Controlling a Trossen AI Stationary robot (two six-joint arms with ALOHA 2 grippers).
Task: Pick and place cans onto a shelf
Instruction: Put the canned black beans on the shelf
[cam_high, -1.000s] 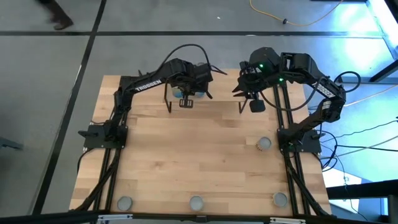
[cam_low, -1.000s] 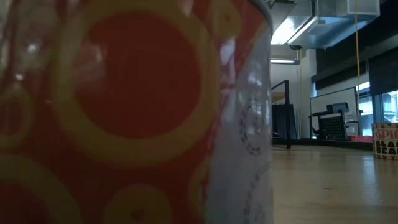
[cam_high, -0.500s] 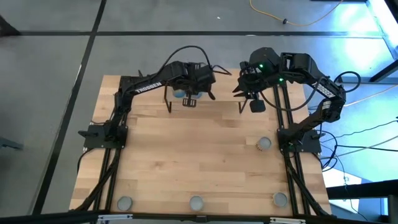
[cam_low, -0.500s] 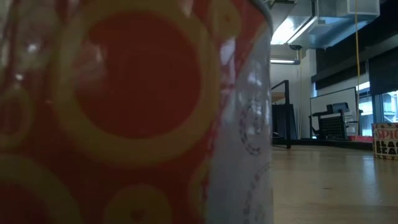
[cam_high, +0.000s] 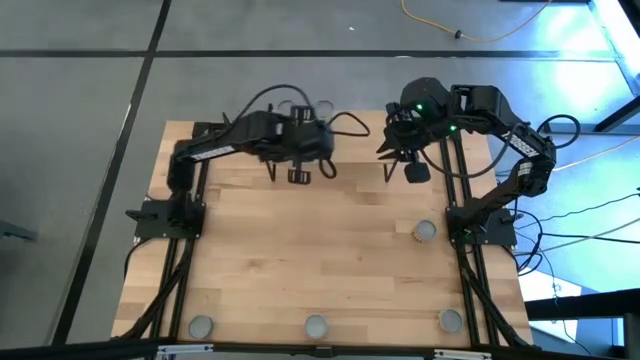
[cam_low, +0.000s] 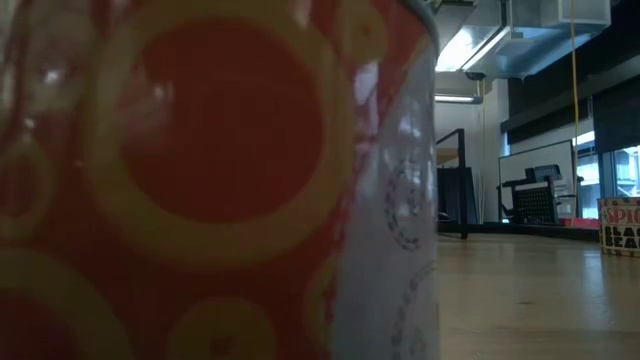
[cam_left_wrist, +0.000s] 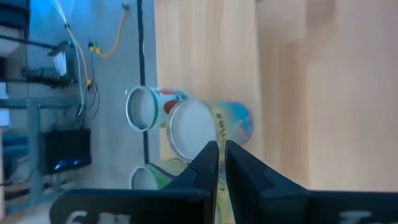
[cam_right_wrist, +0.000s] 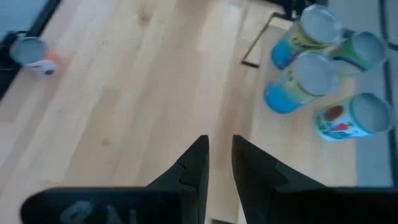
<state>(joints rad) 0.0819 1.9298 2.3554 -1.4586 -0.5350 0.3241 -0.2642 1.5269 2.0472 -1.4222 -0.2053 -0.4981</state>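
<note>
Four small metal cans with silver tops (cam_right_wrist: 298, 78) are stood on the raised light-wood shelf (cam_high: 360, 142). One upright silver-topped can (cam_high: 425, 231) is set on the wooden table (cam_high: 300, 260) nearest the right gripper (cam_high: 413, 170), narrowly parted and empty; the left gripper (cam_high: 300, 173), nearly closed and empty, is placed farther off.

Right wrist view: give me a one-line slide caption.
Four cans stand clustered on the shelf ahead of the empty right end effector.
</note>
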